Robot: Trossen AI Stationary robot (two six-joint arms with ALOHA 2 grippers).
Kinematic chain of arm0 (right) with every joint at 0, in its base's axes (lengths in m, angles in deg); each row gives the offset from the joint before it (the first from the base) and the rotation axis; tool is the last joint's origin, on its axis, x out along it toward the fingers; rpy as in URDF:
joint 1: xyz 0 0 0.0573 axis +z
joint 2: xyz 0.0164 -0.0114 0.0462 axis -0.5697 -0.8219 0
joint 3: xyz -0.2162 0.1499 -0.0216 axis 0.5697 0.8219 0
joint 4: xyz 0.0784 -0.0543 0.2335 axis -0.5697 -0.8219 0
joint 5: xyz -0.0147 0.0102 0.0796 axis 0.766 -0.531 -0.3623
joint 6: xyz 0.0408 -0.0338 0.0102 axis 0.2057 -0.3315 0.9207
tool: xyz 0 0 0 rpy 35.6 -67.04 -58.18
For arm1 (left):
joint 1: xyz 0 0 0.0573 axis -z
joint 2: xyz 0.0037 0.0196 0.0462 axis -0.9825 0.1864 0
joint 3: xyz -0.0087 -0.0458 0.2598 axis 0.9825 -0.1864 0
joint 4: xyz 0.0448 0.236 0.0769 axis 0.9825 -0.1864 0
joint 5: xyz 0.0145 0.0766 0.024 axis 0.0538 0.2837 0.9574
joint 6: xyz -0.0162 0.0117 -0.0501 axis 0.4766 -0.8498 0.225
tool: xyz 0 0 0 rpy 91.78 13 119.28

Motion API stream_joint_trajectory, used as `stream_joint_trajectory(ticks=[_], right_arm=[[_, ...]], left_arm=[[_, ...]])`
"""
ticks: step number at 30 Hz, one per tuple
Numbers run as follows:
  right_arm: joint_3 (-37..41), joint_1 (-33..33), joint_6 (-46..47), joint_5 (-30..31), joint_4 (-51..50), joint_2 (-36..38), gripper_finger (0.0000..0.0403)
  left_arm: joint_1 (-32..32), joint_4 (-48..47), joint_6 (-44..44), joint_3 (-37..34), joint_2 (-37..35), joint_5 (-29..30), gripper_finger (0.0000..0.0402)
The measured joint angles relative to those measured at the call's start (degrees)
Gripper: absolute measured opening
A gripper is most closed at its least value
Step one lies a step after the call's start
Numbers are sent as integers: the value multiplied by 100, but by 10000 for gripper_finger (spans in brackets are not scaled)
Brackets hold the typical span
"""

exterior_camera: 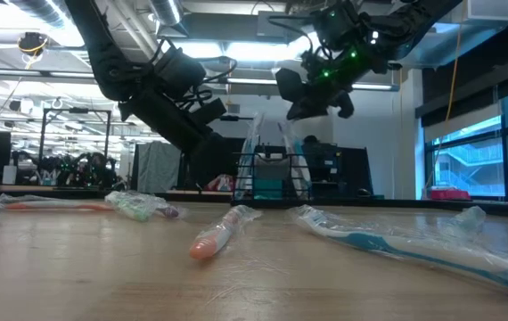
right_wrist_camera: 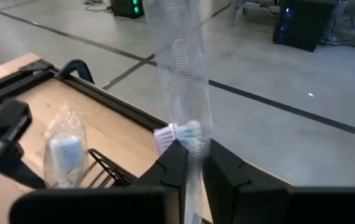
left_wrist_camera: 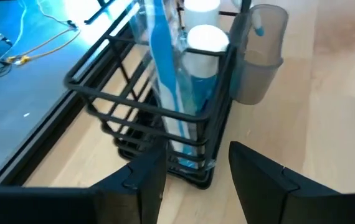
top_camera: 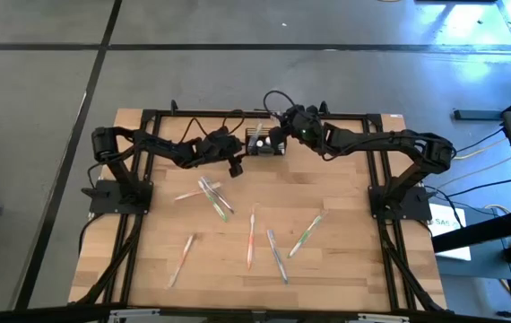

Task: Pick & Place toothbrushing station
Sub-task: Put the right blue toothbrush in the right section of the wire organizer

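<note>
A wrapped toothbrush [right_wrist_camera: 187,124] is being pinched in the right tool [right_wrist_camera: 193,165] above the caddy [top_camera: 264,144] at the desk's [top_camera: 345,260] twelve o'clock edge; the left tool [left_wrist_camera: 193,165] is gaping beside it. The caddy risks being tipped by a snagged wrapper.

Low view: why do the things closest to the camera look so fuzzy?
In the low view the clear-wrapped blue toothbrush and pink-tipped one lie nearest the lens and blur; the black wire-mesh caddy stands farther back, dark below bright ceiling lights.
</note>
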Motion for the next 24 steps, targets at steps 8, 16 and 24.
stream_joint_trajectory(ticks=[8, 16, 24], right_arm=[[0, -7, 345, -200, -166, 0, 36], [0, -24, 345, -214, -135, 9, 26], [4, -35, 277, -113, -70, 131, 16]], left_arm=[[2, 1, -2, 1, 0, 10, 168], [15, -6, 27, 2, -4, -189, 168], [-1, -42, 168, 2, -190, -702, 168]])
